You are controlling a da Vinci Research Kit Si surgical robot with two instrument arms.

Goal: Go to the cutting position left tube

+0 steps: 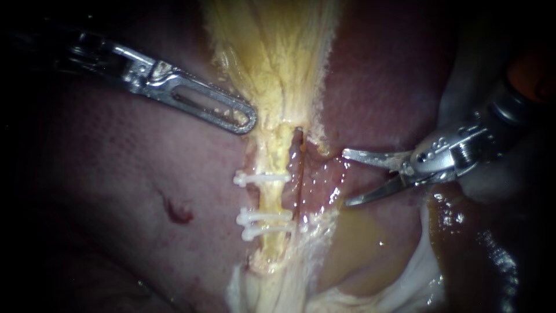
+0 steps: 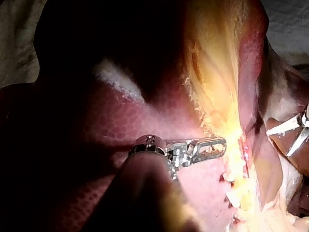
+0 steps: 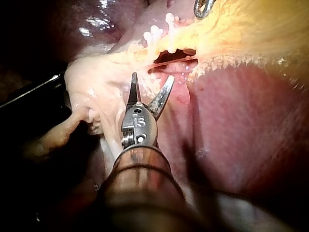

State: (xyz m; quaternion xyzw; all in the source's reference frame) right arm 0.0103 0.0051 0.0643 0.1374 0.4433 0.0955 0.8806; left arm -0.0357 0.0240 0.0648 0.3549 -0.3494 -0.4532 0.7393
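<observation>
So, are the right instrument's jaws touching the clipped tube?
Apart. In the endoscope view the right instrument, jaws open, sits short of the tube, with a strip of red tissue showing between its tips and the clips.

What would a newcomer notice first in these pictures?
The three white clips across the pale yellow tube in the middle of the endoscope view stand out first. Just to their right, the right instrument holds its curved blades spread open, pointing at the tube. The left instrument lies with its slotted tip against the yellow tissue above the clips.
</observation>
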